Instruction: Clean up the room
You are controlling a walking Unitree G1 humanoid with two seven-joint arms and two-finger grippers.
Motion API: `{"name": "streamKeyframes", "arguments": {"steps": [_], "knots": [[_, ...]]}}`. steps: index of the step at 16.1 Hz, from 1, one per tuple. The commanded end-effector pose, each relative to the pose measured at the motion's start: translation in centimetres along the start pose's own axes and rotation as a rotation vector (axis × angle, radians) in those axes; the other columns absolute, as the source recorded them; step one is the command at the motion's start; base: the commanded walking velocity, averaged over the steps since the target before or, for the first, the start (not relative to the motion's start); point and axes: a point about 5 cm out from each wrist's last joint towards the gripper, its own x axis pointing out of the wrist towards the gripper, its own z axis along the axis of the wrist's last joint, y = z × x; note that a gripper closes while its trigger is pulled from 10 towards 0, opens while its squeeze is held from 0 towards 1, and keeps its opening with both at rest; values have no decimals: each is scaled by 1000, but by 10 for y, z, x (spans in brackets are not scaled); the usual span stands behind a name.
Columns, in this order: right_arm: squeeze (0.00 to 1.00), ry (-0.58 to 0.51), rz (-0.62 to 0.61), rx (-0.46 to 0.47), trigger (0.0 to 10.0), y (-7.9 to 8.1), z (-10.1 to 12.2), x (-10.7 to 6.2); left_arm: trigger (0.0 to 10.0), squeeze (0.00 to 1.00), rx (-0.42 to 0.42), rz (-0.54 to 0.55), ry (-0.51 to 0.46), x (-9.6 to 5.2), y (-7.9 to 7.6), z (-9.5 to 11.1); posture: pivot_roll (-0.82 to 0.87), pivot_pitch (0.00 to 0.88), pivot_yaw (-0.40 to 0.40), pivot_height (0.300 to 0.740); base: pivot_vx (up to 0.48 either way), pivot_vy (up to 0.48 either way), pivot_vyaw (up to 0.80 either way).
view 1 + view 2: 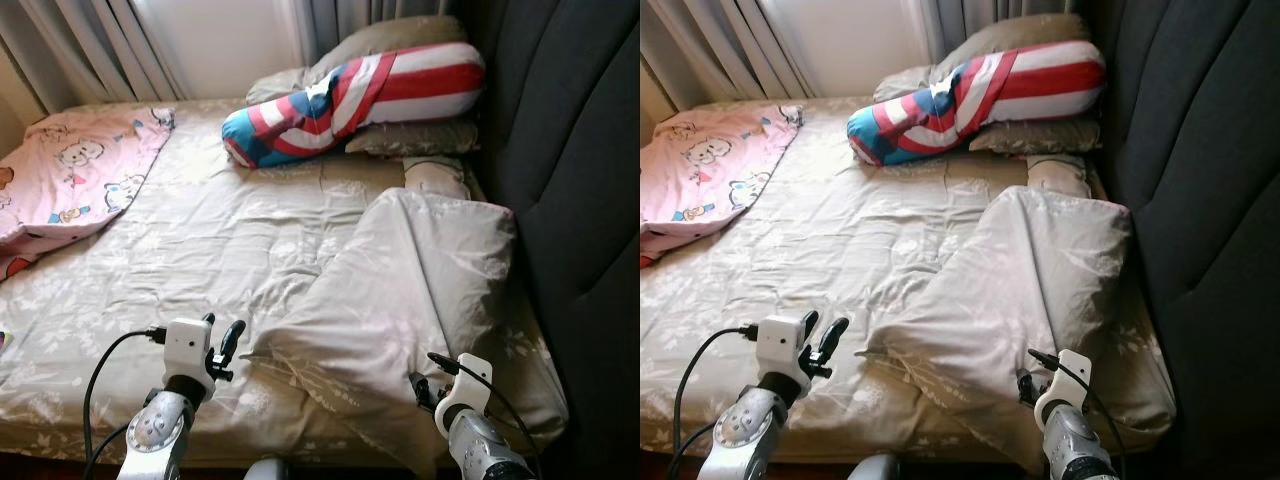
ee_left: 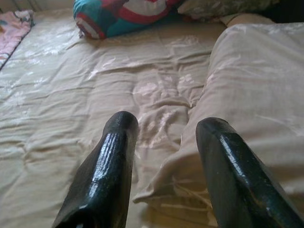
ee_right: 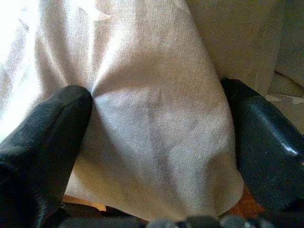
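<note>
A beige floral blanket [image 1: 400,290] lies folded back in a heap on the right half of the bed [image 1: 180,250]. My left gripper [image 1: 222,331] hovers open well above the sheet, beside the blanket's near left corner [image 2: 156,190], with nothing between its fingers. My right gripper [image 1: 420,386] is low at the blanket's near edge. In the right wrist view its black fingers [image 3: 52,123] stand wide apart, open, with a fold of the blanket [image 3: 152,95] bulging between them.
A red, white and blue striped bolster [image 1: 350,100] rests on beige pillows [image 1: 400,38] at the far end. A pink cartoon blanket [image 1: 80,170] covers the far left corner. A dark padded headboard [image 1: 570,150] walls the right side; curtains [image 1: 90,50] hang behind.
</note>
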Motion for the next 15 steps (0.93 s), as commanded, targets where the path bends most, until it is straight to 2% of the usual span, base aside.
{"name": "streamKeyframes", "arguments": {"steps": [1, 3, 4, 5, 8, 15], "knots": [[0, 76, 0, -17, 10000, 1, -21, -3, 10000, 0, 8, 1, 10, -4, 3, 1, 110, 141, 89, 666, 0, 0, 0], [0, 78, 3, -19, 10000, 1, -23, -3, 10000, 0, 8, 3, 15, -8, 3, 1, 120, 154, 89, 666, 0, 0, 0], [0, 84, 4, -27, 2118, 1, -25, -4, 10000, 0, 8, 4, 16, -11, 2, 3, 125, 167, 89, 666, 0, 0, 0], [0, 72, 16, -63, 0, 3, -24, -3, 10000, 0, 8, 7, 18, -12, 2, 4, 128, 173, 88, 666, 0, 0, 0], [0, 85, 32, -70, 0, 7, -27, -4, 10000, 0, 8, 15, 24, -15, 1, 5, 125, 188, 87, 666, 0, 0, 0], [0, 92, 14, -92, 0, 4, -35, -6, 10000, 0, -4, 22, 37, -18, 1, 5, 126, 180, 81, 666, 0, 0, 0]]}}
